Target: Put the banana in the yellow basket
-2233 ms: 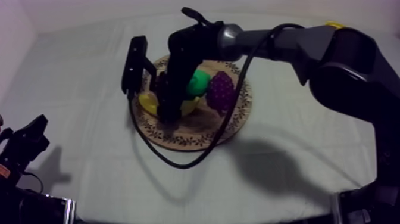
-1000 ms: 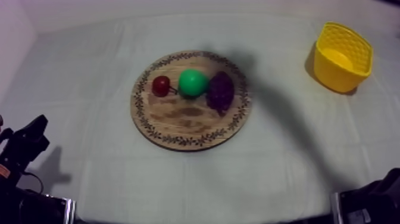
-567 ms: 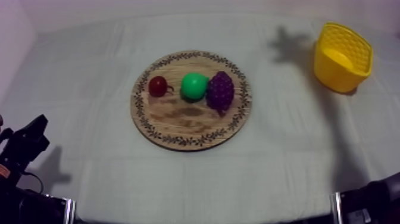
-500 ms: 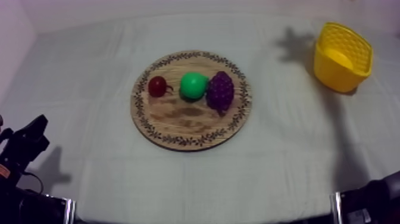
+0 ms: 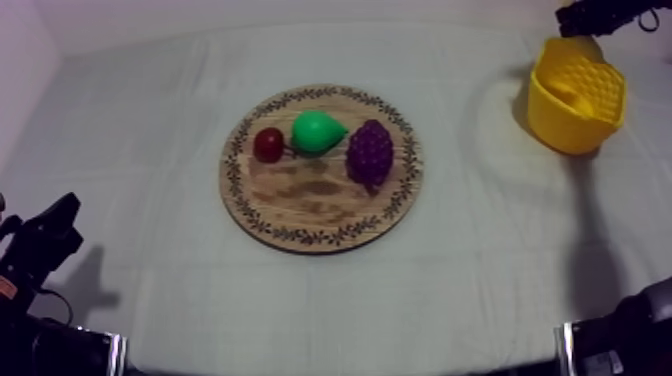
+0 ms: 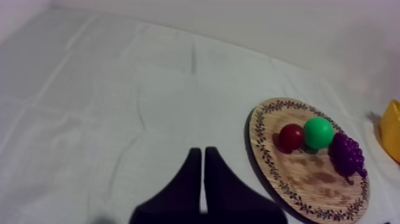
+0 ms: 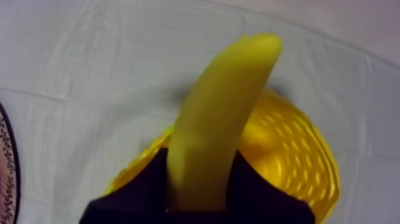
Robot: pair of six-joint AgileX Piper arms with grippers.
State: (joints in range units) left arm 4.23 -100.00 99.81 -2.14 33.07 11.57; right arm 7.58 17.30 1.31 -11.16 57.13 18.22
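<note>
The banana (image 7: 220, 119) is off the board and in the air, clamped at its lower end between the two fingers of the right hand (image 7: 199, 162). Most of its length sticks out past the fingertips. Seen along that arm, it lies across the mouth of the yellow basket (image 7: 294, 161), with its tip pointing past the far rim toward the cloth. It is above the basket, not yet in it.

The main risk, as I judge it, is letting go too early or off-centre. With so much banana beyond the grip, the free end could land on the rim and the fruit could tip out onto the surface. A drop from high up could also make it bounce out. The basket looks light, so a low approach that clips its wall with the banana or a finger might push it or knock it over. A grip this near one end could also let the banana swing or slip as the arm moves.

On the wooden board (image 5: 320, 215), well apart from the basket, the pear (image 5: 315, 132), the bunch of grapes (image 5: 370, 153) and the small red fruit (image 5: 268, 144) sit clear of all this. The left hand (image 6: 202, 173) is closed on nothing, with its fingers together, low at its own side.
</note>
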